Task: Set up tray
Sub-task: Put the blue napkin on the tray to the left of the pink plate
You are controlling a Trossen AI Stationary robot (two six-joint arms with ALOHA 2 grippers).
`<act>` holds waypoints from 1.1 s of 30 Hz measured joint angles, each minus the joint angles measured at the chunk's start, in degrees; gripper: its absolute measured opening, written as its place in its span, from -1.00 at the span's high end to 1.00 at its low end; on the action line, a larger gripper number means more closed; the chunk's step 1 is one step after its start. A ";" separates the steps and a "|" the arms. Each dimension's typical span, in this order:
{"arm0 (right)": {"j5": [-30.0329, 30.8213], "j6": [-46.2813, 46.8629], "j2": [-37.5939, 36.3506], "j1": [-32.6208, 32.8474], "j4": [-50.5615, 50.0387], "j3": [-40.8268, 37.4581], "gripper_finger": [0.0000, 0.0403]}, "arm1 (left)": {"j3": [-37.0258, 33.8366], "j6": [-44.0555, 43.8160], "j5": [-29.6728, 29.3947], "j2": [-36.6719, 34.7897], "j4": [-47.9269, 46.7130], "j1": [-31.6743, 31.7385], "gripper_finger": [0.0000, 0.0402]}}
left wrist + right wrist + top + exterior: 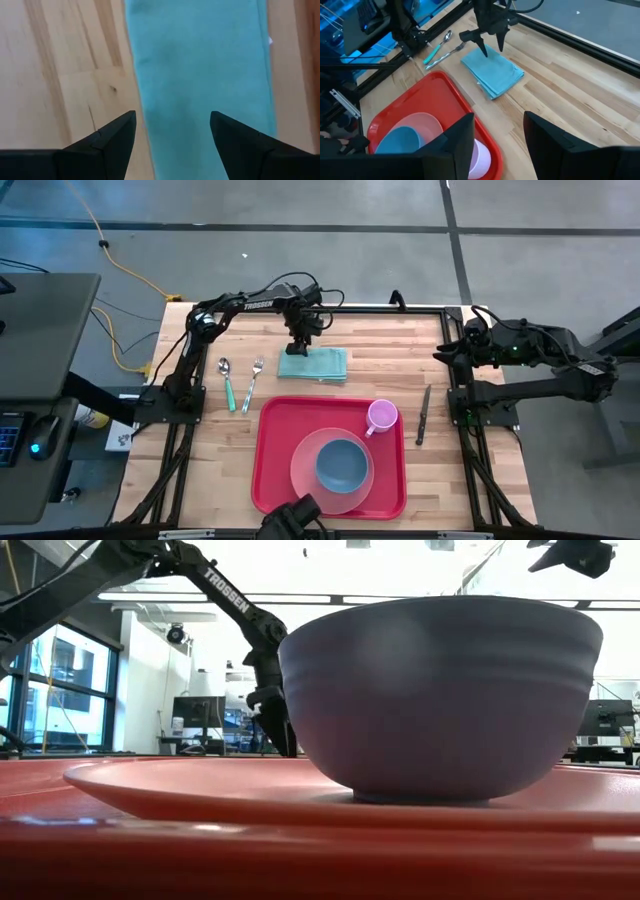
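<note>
So the red tray (270,442) sits at the near-middle of the table w/ a pink plate (303,465) on it, a blue bowl (341,464) on the plate, and a pink mug (381,416) in the tray's far right corner. Looks like the dishes are already in, prob why the rest is laid out around it: spoon (226,380) w/ a green handle and fork (253,383) side by side on the wood left of the tray, knife (423,414) on the right, apart from the rim.

The folded teal napkin (313,364) lies just beyond the tray's far edge, not touching it afaict. The left gripper (300,344) hangs right over the napkin's left end, pointing down, jaws spread wide w/ nothing between them. In its wrist view the two dark fingers (107,145) straddle the cloth's edge, one over bare wood, one over teal. My guess: it's lined up to pinch the napkin and bring it over to the tray. Can't tell if the tips touch the cloth yet.

Tray vs that gripper: the tray is nearer the front, close by but not under it.

The right gripper (492,145) waits up off the table at the right side, partly open, empty, well apart from the tray.
</note>
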 joint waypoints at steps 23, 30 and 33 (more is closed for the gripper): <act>-2.25 -0.33 2.64 0.00 0.67 0.00 0.26 | 0.13 -5.66 1.55 1.96 0.98 0.04 -0.43; -2.38 -1.51 2.56 0.00 3.21 0.00 0.26 | 0.17 -6.84 1.25 2.05 1.35 0.02 -0.20; -2.38 -1.51 2.58 0.00 3.13 0.00 0.26 | 0.17 -6.90 1.30 2.12 0.96 0.00 0.04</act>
